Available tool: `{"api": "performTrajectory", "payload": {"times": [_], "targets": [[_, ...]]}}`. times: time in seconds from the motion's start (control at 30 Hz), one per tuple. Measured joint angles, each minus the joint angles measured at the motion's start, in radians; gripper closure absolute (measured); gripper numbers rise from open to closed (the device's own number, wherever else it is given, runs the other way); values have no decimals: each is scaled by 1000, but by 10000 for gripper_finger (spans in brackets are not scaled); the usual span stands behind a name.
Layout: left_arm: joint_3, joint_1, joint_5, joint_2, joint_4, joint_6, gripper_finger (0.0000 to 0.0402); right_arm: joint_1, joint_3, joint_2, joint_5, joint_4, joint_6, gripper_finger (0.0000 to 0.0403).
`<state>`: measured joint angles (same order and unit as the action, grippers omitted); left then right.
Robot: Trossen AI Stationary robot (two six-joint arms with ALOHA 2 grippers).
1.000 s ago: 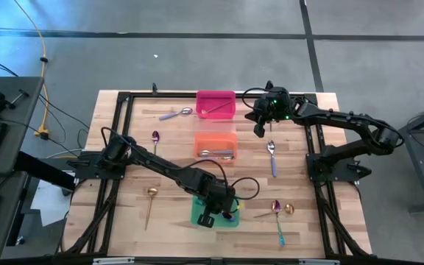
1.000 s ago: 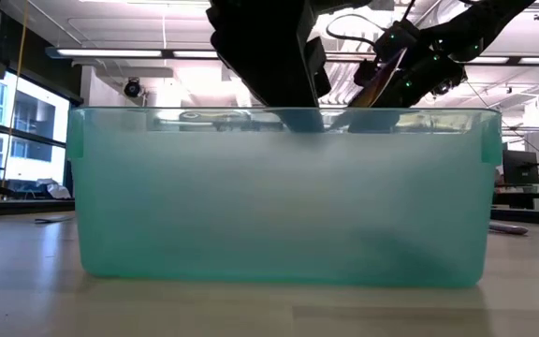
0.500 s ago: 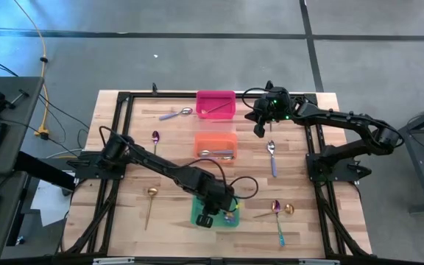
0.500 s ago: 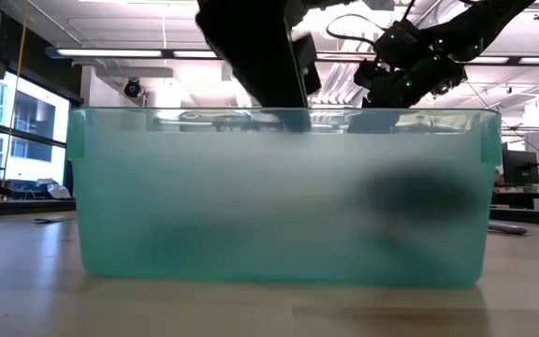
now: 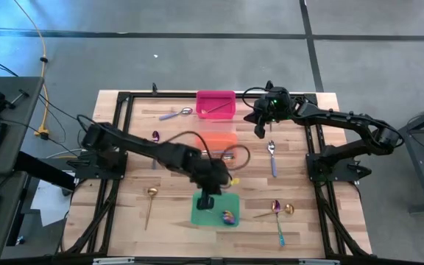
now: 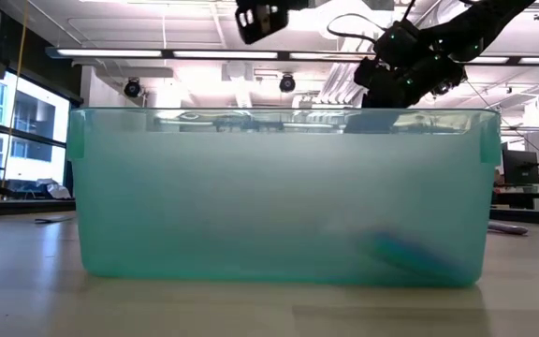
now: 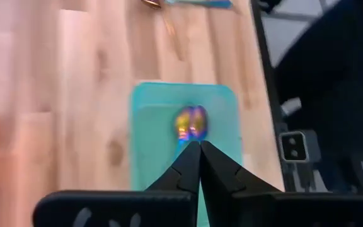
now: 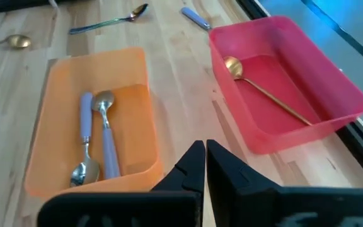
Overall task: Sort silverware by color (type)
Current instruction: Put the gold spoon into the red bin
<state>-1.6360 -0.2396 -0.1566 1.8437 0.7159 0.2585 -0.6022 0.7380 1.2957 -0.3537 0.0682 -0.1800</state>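
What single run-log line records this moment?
left end effector: shut, empty, above green bin | iridescent spoon: in green bin | right end effector: shut, near pink bin

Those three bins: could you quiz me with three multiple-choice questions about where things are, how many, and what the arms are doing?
1. Where does the iridescent spoon that was sorted lie?
A. in the green bin
B. in the pink bin
C. on the floor

2. How many utensils lie in the orange bin?
A. none
B. two
C. five

3. How do the left gripper fingers stand?
A. wide open
B. shut, holding nothing
C. shut on a gold spoon

Answers:
1. A: the left wrist view shows it on the green bin's floor.
2. B: the right wrist view shows two silver utensils side by side there, while the pink bin holds one gold spoon.
3. B: its fingertips meet above the green bin with nothing between them; the right gripper, near the pink bin, is likewise shut.
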Motion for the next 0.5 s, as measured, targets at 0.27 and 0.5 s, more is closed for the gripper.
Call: {"api": "performTrajectory", "payload": {"times": [0.27, 0.5], "targets": [[239, 77, 62, -166, -175, 76, 401, 0, 0, 0, -6, -84, 69, 403], [509, 184, 112, -337, -407, 85, 401, 2, 0, 0, 7, -98, 147, 403]]}}
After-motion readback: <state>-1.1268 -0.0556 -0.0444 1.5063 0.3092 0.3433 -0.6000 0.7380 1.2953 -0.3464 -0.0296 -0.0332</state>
